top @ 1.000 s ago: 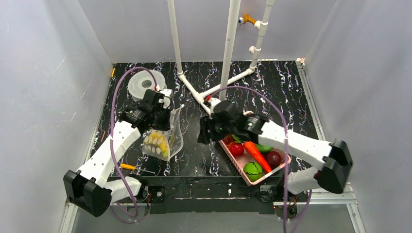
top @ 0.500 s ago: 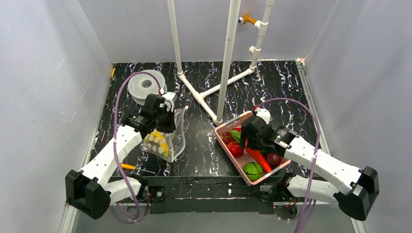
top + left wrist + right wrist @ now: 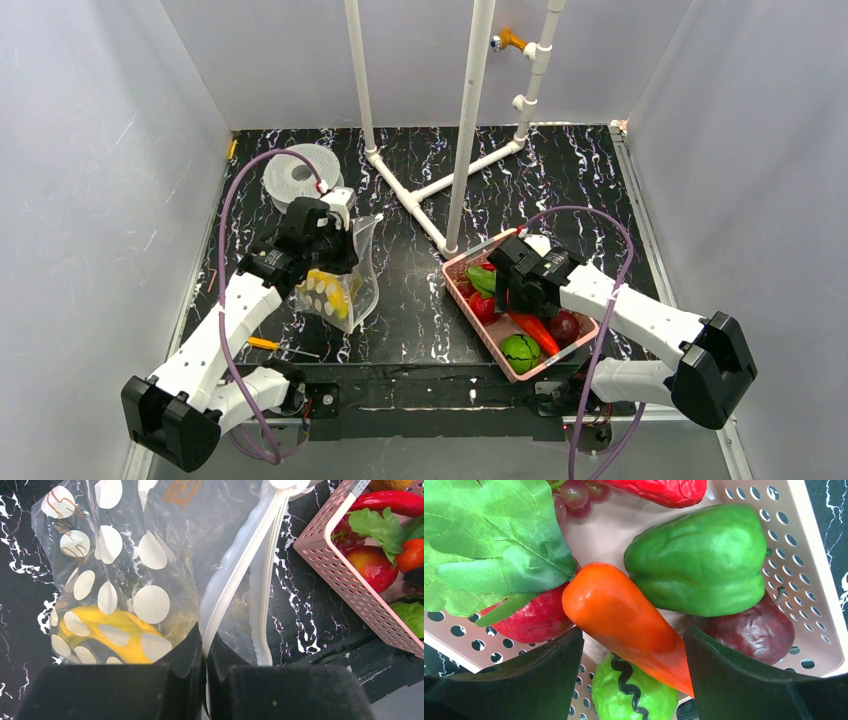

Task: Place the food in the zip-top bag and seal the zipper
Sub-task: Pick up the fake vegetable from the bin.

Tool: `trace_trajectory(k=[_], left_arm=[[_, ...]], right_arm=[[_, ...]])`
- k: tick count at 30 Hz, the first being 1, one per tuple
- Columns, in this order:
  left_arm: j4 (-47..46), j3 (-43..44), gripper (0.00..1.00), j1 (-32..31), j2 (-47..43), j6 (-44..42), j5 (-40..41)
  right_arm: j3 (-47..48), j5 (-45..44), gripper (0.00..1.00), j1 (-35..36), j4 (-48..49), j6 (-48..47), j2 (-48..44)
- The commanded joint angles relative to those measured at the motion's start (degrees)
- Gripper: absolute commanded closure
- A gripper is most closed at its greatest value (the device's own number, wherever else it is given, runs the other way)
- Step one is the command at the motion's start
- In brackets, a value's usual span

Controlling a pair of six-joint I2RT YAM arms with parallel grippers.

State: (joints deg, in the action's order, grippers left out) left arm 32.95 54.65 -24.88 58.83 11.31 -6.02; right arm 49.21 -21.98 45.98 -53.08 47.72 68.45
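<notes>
The dotted clear zip-top bag (image 3: 345, 285) stands on the black table at the left with a yellow banana (image 3: 95, 625) inside. My left gripper (image 3: 335, 248) is shut on one lip of the bag's mouth (image 3: 205, 645), on the zipper strip (image 3: 240, 575), and the mouth gapes open. My right gripper (image 3: 508, 292) is low in the pink basket (image 3: 559, 352). It is open, with its fingers (image 3: 539, 675) on either side of the orange carrot (image 3: 624, 615), not closed on it. A green pepper (image 3: 699, 560), red chilli (image 3: 659, 490), green leaves (image 3: 489, 545) and a green ball (image 3: 634, 690) lie round it.
A grey-white spool (image 3: 298, 175) stands behind the bag. A white pipe frame (image 3: 465, 120) rises at the table's middle back. A yellow-handled tool (image 3: 265, 343) lies near the front left edge. The basket wall (image 3: 340, 580) is close to the right of the bag.
My right arm swung from near the bag back to the right and came down into the basket over the carrot. My left gripper kept hold of the bag's lip.
</notes>
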Motion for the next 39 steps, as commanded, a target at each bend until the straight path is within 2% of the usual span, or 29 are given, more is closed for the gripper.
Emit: trace_trajectory(k=[1,6,11,16,20,23,26,29,33,39], left_arm=[[-0.7,-0.9,1.00,0.0,-1.4,-0.7,0.5],[-0.8,-0.9,1.00,0.0,-1.5,-0.8,0.1],[-1.0,-1.0,1.00,0.0,-1.0,-0.8,0.0],[-1.6,-1.5,1.00,0.0,-1.1,-0.7,0.3],[-1.4,-1.3,1.00,0.0,-0.7,-0.8,0.0],[-1.6,-1.5,1.00,0.0,-0.8,-0.9,0.9],[-1.6,-1.4,1.00,0.0,-0.9,-0.9,0.4],[-1.9,-1.7,1.00,0.0,-1.1,-0.9,-0.1],[-2.1,-1.6,1.00,0.0,-1.0,-1.1,-0.4],[-3.1,-2.2,1.00,0.0,-2.0,-1.1,-1.7]], right_arm=[[0.9,-0.2,0.20,0.3,-2.8,-0.9,1.0],[-1.4,-3.4,0.20,0.6,0.2,-2.3,1.4],[0.3,-8.7,0.29,1.7,2.5,-5.5,6.0],[3.0,-16.0,0.49,5.1,2.8,-5.4,5.8],[3.4,-19.0,0.73,6.6,5.9,-8.5,2.7],[4.1,-21.2,0.86,7.4,7.7,-12.2,-0.9],[3.8,-22.5,0.91,7.7,10.5,-16.6,-5.8],[4.9,-16.4,0.99,7.7,12.8,-21.5,-9.9],[6.6,5.7,0.99,8.4,18.2,-24.2,-14.2],[8.5,31.0,0.99,8.8,30.4,-9.4,-9.4]])
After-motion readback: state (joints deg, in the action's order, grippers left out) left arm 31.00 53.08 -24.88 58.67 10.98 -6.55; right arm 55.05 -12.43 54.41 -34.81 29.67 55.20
